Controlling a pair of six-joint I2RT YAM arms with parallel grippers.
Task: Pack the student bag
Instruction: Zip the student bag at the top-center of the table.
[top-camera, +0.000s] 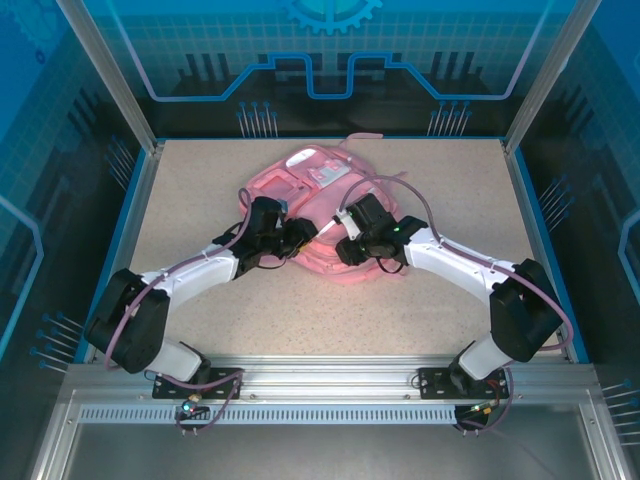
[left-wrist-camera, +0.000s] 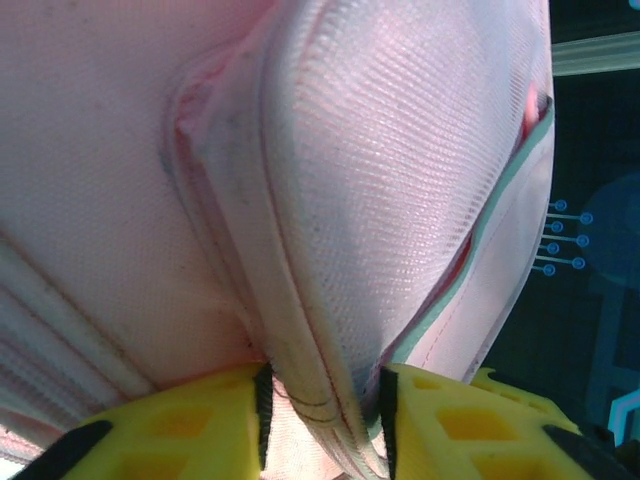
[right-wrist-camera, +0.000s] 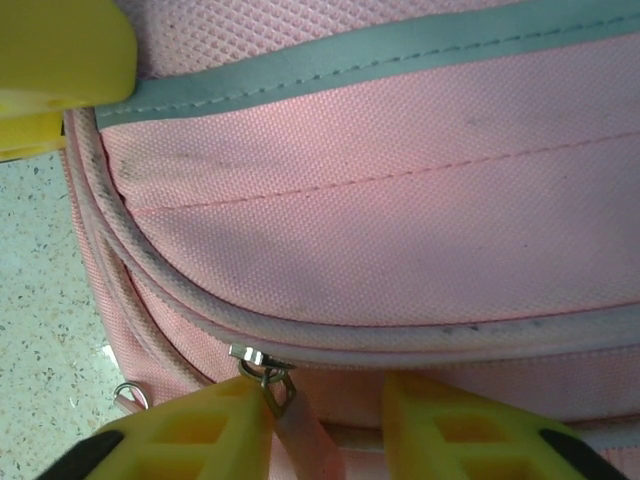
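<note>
The pink student bag (top-camera: 322, 172) lies flat in the middle of the table, and both grippers are at its near edge. My left gripper (top-camera: 298, 240) is closing on a raised fold of the bag's fabric (left-wrist-camera: 330, 300), with the seam between its yellow fingers (left-wrist-camera: 180, 420). My right gripper (top-camera: 347, 243) stands open at a zip line on the bag (right-wrist-camera: 400, 230). The metal zip slider (right-wrist-camera: 252, 356) and its pink pull tab (right-wrist-camera: 300, 425) sit between the fingers, with the tab against the left finger (right-wrist-camera: 190, 435) and a gap to the right one.
The speckled table (top-camera: 200, 190) is walled by blue rails on three sides, and the arm bases stand on the metal frame (top-camera: 320, 375) at the near edge. A pink strap (top-camera: 360, 138) trails behind the bag. A small metal ring (right-wrist-camera: 130, 395) lies by the bag's corner.
</note>
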